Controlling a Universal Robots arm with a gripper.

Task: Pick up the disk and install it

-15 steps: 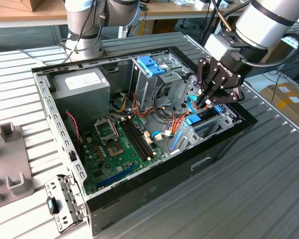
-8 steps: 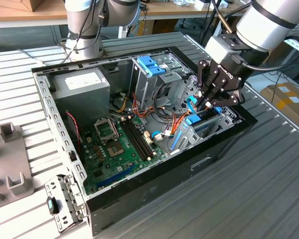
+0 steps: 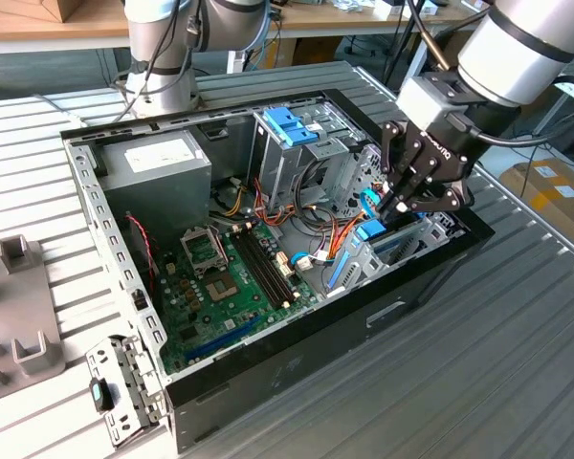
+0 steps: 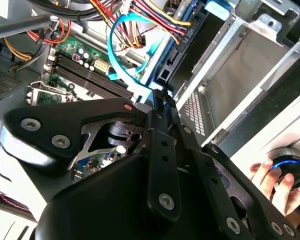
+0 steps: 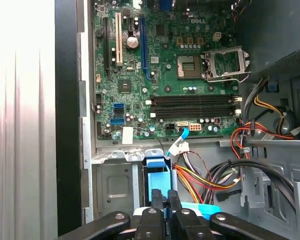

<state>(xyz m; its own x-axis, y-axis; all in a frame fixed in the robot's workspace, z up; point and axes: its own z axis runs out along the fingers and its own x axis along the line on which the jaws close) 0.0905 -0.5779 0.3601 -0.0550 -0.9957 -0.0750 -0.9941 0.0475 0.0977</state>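
While inside the case, fingers (image 3: pixel 394 206) closed, gripping disk (image 3: pixel 375 232) caddy

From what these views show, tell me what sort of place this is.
Probably a robotics lab or workshop bench: an open black desktop computer case lies on a ribbed metal table, a second grey robot arm base stands behind, with cardboard boxes at the exterior view's right.
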